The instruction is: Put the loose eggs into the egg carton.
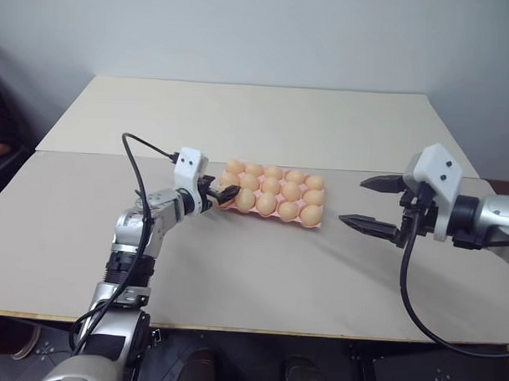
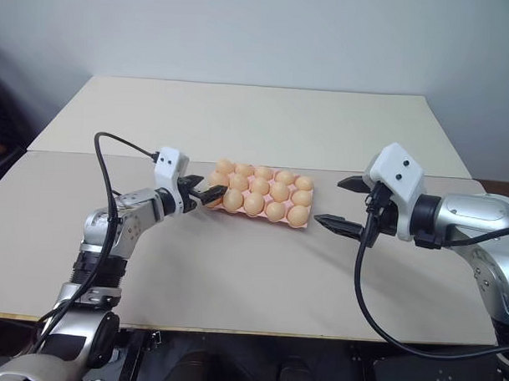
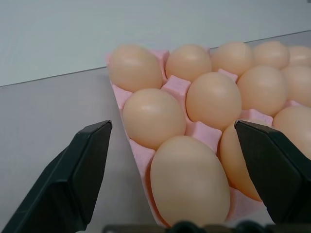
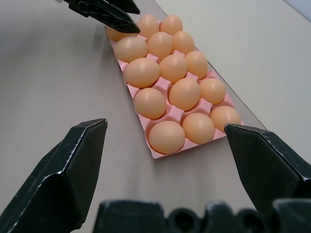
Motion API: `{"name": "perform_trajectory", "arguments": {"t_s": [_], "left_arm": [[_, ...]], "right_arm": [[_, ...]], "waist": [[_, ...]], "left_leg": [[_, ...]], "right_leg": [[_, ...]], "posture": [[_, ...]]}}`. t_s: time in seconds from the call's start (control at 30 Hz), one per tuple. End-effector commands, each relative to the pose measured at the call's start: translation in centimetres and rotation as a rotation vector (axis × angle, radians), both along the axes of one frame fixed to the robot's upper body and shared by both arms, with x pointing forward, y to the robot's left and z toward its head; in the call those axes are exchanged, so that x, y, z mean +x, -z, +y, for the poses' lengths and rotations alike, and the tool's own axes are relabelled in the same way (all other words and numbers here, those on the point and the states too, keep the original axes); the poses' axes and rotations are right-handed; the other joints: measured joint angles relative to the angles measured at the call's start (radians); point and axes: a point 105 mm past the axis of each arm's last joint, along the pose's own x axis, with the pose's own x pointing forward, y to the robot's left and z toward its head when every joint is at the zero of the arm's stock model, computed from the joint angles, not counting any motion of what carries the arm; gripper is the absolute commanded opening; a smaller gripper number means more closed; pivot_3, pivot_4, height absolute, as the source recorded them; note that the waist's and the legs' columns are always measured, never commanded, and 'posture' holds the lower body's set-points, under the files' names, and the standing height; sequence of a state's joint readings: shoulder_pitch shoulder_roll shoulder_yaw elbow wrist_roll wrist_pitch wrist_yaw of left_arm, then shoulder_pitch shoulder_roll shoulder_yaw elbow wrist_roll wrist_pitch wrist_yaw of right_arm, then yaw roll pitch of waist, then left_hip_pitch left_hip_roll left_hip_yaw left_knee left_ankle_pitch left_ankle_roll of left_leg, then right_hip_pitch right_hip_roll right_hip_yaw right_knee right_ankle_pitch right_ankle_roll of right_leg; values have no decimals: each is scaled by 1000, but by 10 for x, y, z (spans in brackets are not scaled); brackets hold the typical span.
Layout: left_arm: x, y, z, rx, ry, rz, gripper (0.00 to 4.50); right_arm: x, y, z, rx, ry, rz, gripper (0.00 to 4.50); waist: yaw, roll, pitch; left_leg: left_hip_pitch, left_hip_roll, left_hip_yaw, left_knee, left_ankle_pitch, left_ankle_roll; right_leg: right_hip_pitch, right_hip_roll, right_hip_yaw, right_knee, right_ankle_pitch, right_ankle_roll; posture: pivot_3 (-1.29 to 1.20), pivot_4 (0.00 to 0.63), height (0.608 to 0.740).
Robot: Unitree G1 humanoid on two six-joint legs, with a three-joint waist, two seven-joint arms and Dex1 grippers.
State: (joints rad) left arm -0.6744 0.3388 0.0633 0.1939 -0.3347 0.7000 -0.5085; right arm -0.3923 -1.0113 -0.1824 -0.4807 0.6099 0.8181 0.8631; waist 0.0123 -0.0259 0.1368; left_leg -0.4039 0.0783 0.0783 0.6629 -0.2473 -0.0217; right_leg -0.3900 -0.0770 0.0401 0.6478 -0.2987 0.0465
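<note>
Eggs (image 4: 167,136), tan-orange and alike, fill the cups of the pink egg carton (image 1: 234,207), which lies flat on the beige table (image 1: 260,266) between the two arms. Nearest the viewer, the right gripper (image 1: 373,202) hovers above the table just off the carton's right end, its two black fingers (image 4: 73,174) spread wide and holding nothing. Slightly farther, the left gripper (image 3: 182,182) sits at the carton's left end, jaws released, straddling the corner egg (image 3: 189,182) that rests in its cup; neither finger (image 3: 80,177) visibly touches it. Beyond the carton, a seam crosses the table, and a pale wall (image 1: 260,32) stands behind its far edge.
</note>
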Motion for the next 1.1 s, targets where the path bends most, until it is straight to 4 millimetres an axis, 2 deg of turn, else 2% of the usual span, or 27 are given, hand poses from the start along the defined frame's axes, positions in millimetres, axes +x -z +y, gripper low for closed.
{"name": "perform_trajectory", "arguments": {"t_s": [0.03, 0.17, 0.3, 0.57, 0.7, 0.8, 0.93, 1.1], "left_arm": [[-3, -40, 2, -74, 27, -121, 4411], [-9, -61, 13, -128, 29, -166, 4411], [-26, -77, 35, -106, 59, -195, 4411], [-88, -63, 97, 43, 141, -91, 4411], [-131, -82, 124, 68, 230, -114, 4411], [-143, -97, 144, 119, 183, -125, 4411], [-162, -112, 152, 106, 218, -89, 4411], [-164, -112, 147, 97, 224, -78, 4411]], "right_arm": [[0, -12, 1, -3, -7, -51, 4500], [1, -11, 2, -5, -15, -48, 4500], [3, -11, 2, -5, -19, -44, 4500], [8, -6, -8, -19, -1, -23, 4500], [13, -11, -23, -39, 36, -34, 4500], [17, -13, -35, -43, 67, -40, 4500], [23, -19, -42, 30, 67, -42, 4500], [29, -19, -57, 22, 79, -33, 4500]], "waist": [[-1, 0, 0], [-1, 0, 0], [-3, 0, 0], [-14, 0, 0], [-14, 0, 0], [-8, 1, 0], [-9, 1, 0], [-9, 1, 0]], "left_leg": [[0, 0, 0, 0, 0, 0], [0, 0, 0, 0, 0, 0], [0, 0, 0, 0, 0, 0], [1, 1, 1, -1, 0, 0], [0, 2, 1, -1, 0, 0], [1, 2, 2, -1, -1, 1], [2, 2, 4, -2, -1, 1], [2, 2, 5, -3, -1, 1]], "right_leg": [[0, 0, 0, 0, 0, 0], [0, 0, 0, 0, 0, 0], [0, 0, 0, 0, 0, 0], [0, 0, 0, 0, 0, 0], [-2, 0, 0, -1, 0, 0], [-2, 0, 0, -1, 0, -1], [-2, 0, 1, -1, -1, -1], [-2, 1, 2, -1, -1, -1]], "posture": [[0, 150, 740], [0, 150, 740], [0, 150, 740], [0, 150, 740], [0, 150, 740], [0, 150, 740], [0, 150, 740], [0, 150, 740]]}}
